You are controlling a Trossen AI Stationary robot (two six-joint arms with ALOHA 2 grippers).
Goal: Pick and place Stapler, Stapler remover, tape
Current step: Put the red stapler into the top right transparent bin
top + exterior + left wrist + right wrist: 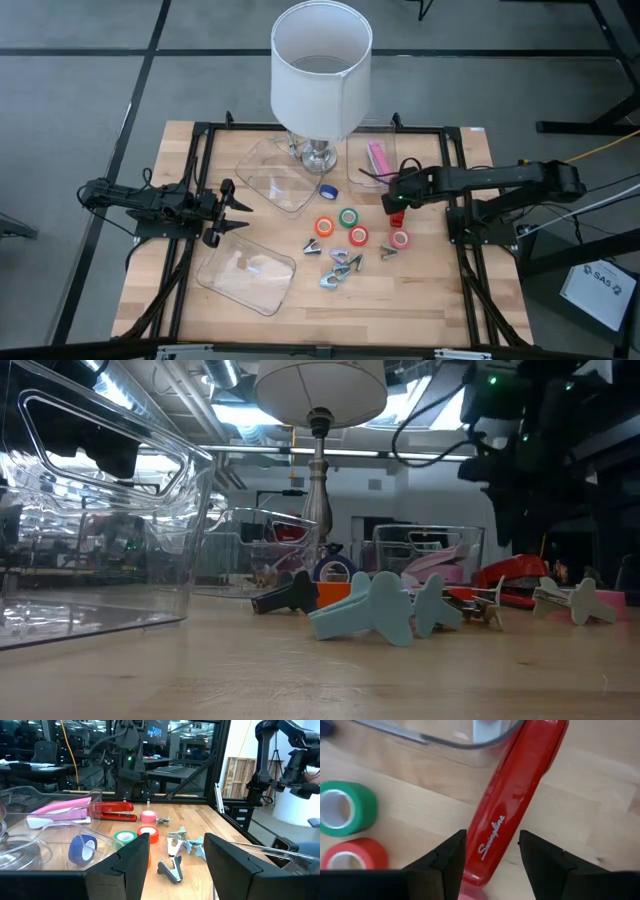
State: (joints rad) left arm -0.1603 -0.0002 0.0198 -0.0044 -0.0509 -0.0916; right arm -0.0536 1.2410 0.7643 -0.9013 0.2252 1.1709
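Note:
A red stapler (520, 795) lies flat on the wooden table beside a clear bin; it also shows in the left wrist view (114, 810). My right gripper (492, 836) hovers open above it, fingers pointing down on either side of its one end, not touching. Tape rolls lie mid-table: blue (328, 190), orange (324, 226), green (348, 217), red (358, 236), pink (400, 239). Several staple removers (340, 262) lie just nearer. My left gripper (236, 210) waits open at the table's left, level, pointing at the rolls.
A white-shaded lamp (320, 70) stands at the far middle. Clear bins sit by its base (262, 172), at the near left (247, 272) and far right (358, 172), the last holding a pink stapler (377, 157). A black frame (460, 200) rims the table.

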